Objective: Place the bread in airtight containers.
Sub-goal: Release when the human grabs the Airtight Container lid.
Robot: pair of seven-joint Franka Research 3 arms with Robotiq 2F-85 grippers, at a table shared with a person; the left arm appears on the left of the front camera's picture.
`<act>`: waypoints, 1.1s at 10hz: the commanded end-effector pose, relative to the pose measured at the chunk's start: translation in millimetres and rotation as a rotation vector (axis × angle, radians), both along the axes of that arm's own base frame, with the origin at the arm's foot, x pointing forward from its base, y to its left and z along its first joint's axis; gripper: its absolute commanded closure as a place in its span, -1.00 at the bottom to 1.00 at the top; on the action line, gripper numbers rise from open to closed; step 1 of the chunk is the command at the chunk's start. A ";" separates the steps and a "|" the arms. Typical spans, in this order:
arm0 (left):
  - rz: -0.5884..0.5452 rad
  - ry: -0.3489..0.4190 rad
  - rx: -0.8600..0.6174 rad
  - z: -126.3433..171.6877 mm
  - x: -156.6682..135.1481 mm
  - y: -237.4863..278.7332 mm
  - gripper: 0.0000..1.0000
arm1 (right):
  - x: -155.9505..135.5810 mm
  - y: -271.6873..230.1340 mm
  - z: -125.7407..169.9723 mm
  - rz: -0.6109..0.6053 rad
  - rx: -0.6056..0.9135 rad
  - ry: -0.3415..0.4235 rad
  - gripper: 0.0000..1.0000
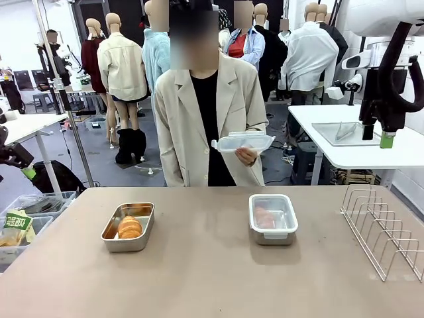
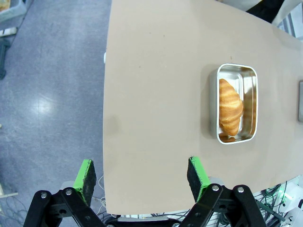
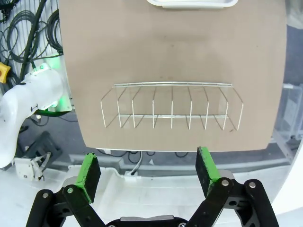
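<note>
The open container (image 1: pixel 128 227) with bread (image 1: pixel 130 227) is seen near the tabletop's left edge, nearest the spread left pincer (image 2: pixel 142 174).

grey floor (image 1: pixel 86 173), white side table (image 1: pixel 397 154)

— From my console the table (image 1: pixel 199 278) looks like a smooth matt tan board. Agree?

— Yes, no glare. I see brushed steel on the open container (image 1: pixel 128 227), dull outside and shinier inside, and the croissant (image 1: pixel 130 227) in it has a glossy ridged crust.

— The second container (image 1: pixel 273 219) is the same steel under a clear plastic lid. The lid (image 1: pixel 243 142) in the person's hand (image 1: pixel 246 156) is clear plastic too.

— I'd call the rack (image 1: pixel 384 228) thin bright metal wire. The finger pads (image 2: pixel 86 174) on my left wrist camera look like matt green rubber.
</note>
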State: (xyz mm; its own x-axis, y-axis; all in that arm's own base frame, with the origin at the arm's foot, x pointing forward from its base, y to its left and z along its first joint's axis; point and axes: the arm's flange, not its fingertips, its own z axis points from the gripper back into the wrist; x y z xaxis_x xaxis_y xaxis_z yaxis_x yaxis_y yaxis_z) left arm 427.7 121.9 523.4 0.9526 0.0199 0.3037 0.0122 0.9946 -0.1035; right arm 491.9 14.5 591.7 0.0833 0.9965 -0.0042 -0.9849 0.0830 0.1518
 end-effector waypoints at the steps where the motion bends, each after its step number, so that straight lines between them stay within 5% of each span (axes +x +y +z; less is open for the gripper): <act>1: 0.004 -0.007 -0.004 0.4 -0.9 1.1 -1.00 | -1.0 -1.0 1.5 0.007 0.003 0.008 -1.00; 11: 0.004 -0.007 -0.004 0.4 -0.9 1.1 -1.00 | -1.0 -1.0 1.5 0.007 0.003 0.008 -1.00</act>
